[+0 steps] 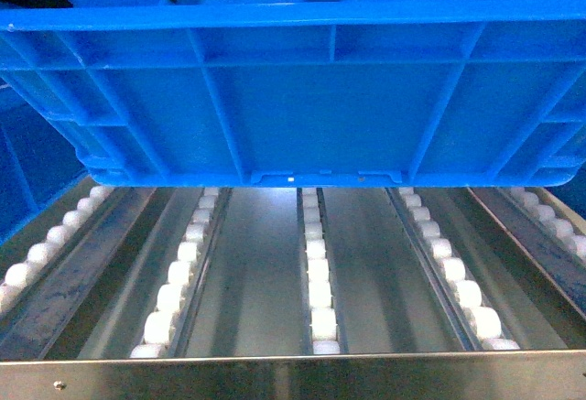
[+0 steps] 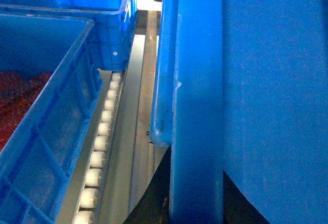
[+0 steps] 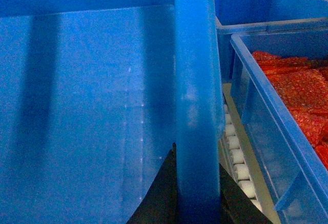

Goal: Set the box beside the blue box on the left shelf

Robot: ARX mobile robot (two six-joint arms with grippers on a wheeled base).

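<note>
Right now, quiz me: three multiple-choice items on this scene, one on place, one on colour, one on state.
1. The box is: A over the shelf's roller lanes; B on the floor; C stacked on another crate.
2. The roller wheels are: A black; B white; C red.
3. The neighbouring crate in the right wrist view is: A lidded; B empty; C holding red packets.
Answers: 1 A, rollers run beneath it beyond the front rail; 2 B, white in every lane; 3 C, red shows inside its open top.
</note>
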